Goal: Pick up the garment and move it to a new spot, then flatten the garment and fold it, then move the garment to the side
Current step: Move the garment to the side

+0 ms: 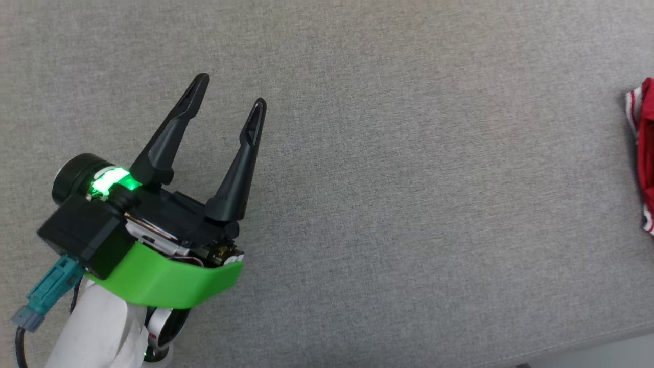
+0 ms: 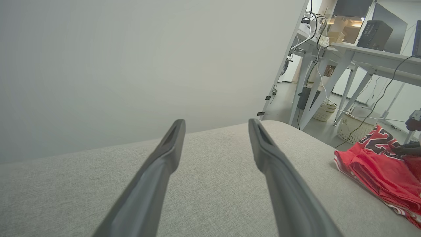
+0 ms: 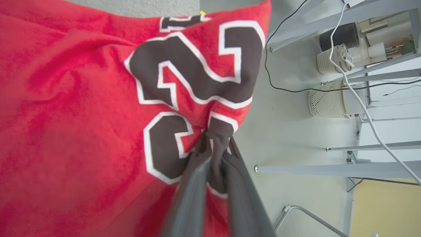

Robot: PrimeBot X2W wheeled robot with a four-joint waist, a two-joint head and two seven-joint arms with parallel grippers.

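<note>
On grey cushion (image 1: 409, 153) | left claw (image 1: 232, 89) spread, empty | right claw (image 3: 217, 142) pinching garment (image 3: 82, 98)

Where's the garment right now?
The garment lies at the head view's far right edge, on the grey cushion, with the right claw shut on a fold by its number.

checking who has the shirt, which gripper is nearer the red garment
Right. The right gripper is shut on a fold of the garment at its printed number. The left gripper hangs open over the bare grey surface, well apart from the garment.
</note>
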